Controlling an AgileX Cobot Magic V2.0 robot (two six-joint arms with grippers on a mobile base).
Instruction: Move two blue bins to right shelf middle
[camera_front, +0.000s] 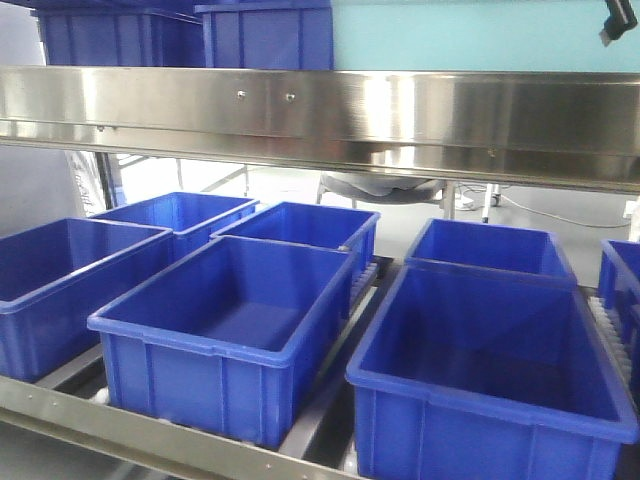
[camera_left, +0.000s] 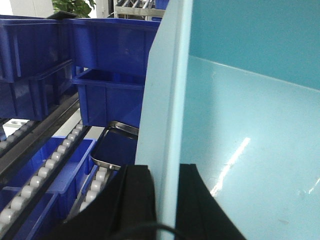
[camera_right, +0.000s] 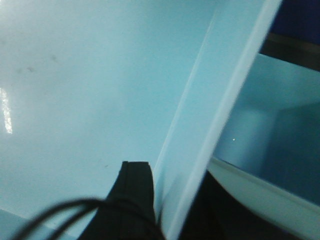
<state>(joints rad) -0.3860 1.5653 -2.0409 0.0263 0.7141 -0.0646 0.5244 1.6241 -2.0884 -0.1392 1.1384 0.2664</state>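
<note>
A pale blue bin (camera_front: 470, 35) fills the upper right of the front view, above the steel shelf beam (camera_front: 320, 115). My left gripper (camera_left: 166, 175) is shut on this bin (camera_left: 240, 125), one black finger (camera_left: 135, 200) outside its wall and the other inside. My right gripper (camera_right: 172, 187) is shut on another wall of the same bin (camera_right: 90, 75), whose smooth inside fills that view. Several dark blue bins stand on the level below, among them one at front centre (camera_front: 230, 330) and one at front right (camera_front: 480, 370).
More dark blue bins (camera_front: 265, 35) sit on the upper level at the left. The left wrist view shows stacked dark blue bins (camera_left: 110, 45), white roller tracks (camera_left: 45, 167) and a steel-rimmed tray (camera_left: 117, 145) below. A black part (camera_front: 620, 20) pokes in at the front view's top right.
</note>
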